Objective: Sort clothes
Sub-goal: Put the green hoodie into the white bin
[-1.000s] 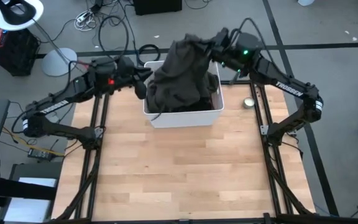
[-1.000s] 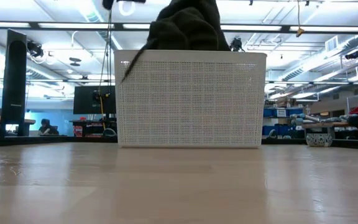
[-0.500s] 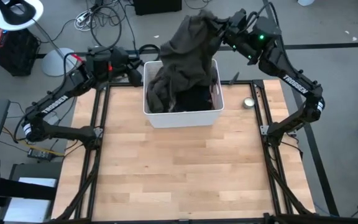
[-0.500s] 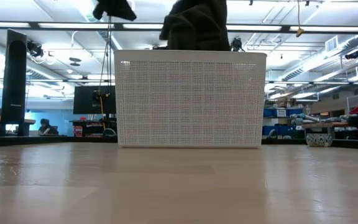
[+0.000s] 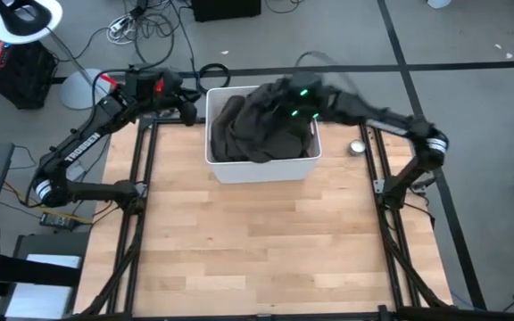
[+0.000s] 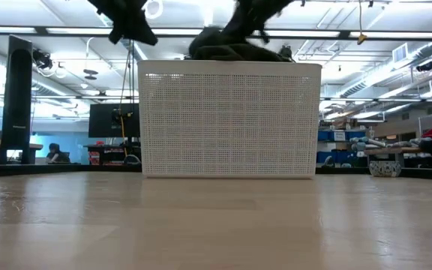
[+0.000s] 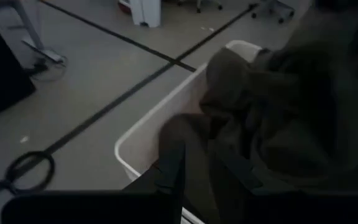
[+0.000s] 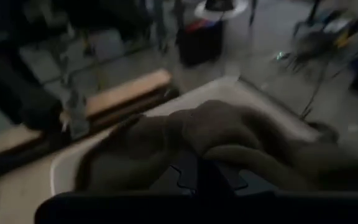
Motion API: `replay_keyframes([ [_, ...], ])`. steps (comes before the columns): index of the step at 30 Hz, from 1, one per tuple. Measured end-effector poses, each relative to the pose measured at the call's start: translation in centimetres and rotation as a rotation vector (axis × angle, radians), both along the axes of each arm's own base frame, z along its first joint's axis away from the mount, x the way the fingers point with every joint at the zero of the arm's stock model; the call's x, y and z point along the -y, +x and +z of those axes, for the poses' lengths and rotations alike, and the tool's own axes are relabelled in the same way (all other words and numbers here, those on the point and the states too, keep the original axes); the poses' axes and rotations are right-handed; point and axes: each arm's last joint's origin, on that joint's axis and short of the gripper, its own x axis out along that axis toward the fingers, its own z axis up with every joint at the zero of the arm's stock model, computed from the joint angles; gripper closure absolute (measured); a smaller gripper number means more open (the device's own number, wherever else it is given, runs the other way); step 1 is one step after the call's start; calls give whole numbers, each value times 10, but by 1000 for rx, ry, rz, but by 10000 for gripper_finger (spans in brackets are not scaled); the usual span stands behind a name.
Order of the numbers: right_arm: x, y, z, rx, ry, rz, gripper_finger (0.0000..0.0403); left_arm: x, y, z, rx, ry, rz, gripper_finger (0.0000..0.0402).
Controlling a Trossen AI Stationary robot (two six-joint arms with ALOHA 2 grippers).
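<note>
My right gripper (image 5: 279, 96) is down over the white bin (image 5: 261, 167) at the table's (image 5: 257, 241) far edge, buried in the big olive-green garment (image 5: 257, 125) that fills and heaps above the rim; its jaws are shut. My left gripper (image 5: 188, 111) hovers just beside the bin's left wall; its jaws are slightly open.

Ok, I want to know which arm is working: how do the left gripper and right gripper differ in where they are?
The left gripper hangs outside the white bin, near its left wall; the right gripper is over the bin. The left gripper is clear of the clothes; the right gripper is down at the olive-green garment heaped inside. Both are dark and at the table's far end.
</note>
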Motion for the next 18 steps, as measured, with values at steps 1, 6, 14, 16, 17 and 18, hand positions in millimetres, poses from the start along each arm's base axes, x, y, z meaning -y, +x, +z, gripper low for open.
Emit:
replay_keyframes([
  [1, -2, 11, -13, -16, 20, 17, 397, 0, 1, -4, 0, -15, -9, 328],
  [6, -2, 54, -78, -167, 148, 61, 397, 0, 4, -19, 13, -109, -53, 328],
  [14, 29, 78, -162, -324, 428, -6, 397, 1, 7, -31, 42, -207, -103, 328],
  [16, 37, 79, -179, -347, 513, -18, 397, 2, 7, -32, 46, -221, -113, 328],
  [17, 41, 79, -184, -346, 545, -21, 396, 2, 7, -32, 53, -233, -125, 328],
  [18, 43, 80, -187, -343, 569, -27, 396, 3, 7, -32, 59, -243, -132, 328],
])
